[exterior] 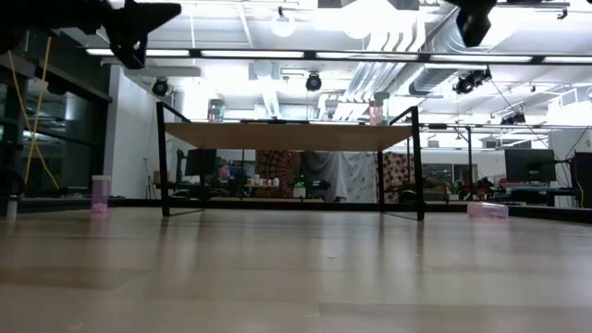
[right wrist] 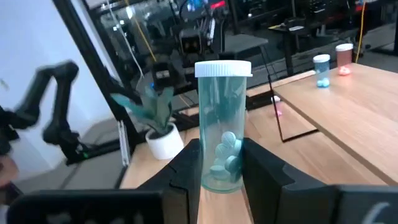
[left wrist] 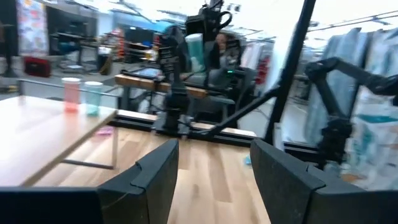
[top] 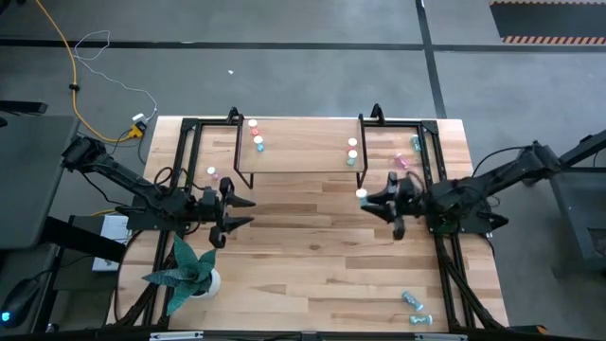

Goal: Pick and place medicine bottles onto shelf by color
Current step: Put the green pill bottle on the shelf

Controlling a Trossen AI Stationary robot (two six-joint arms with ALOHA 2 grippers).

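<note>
Item: teal medicine bottle (right wrist: pixel 222 121), upright, cap up, clamped in my right claw (top: pixel 377 202). Shelf (top: pixel 303 147) lies at its ten o'clock, nearer this arm. Left claw (top: pixel 237 212) spread, empty, above desk (top: pixel 312 256).

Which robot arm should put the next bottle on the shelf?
Probably the right. Its end effector already grips a teal bottle and sits beside the shelf at its right end. The left end effector is open and empty.
</note>
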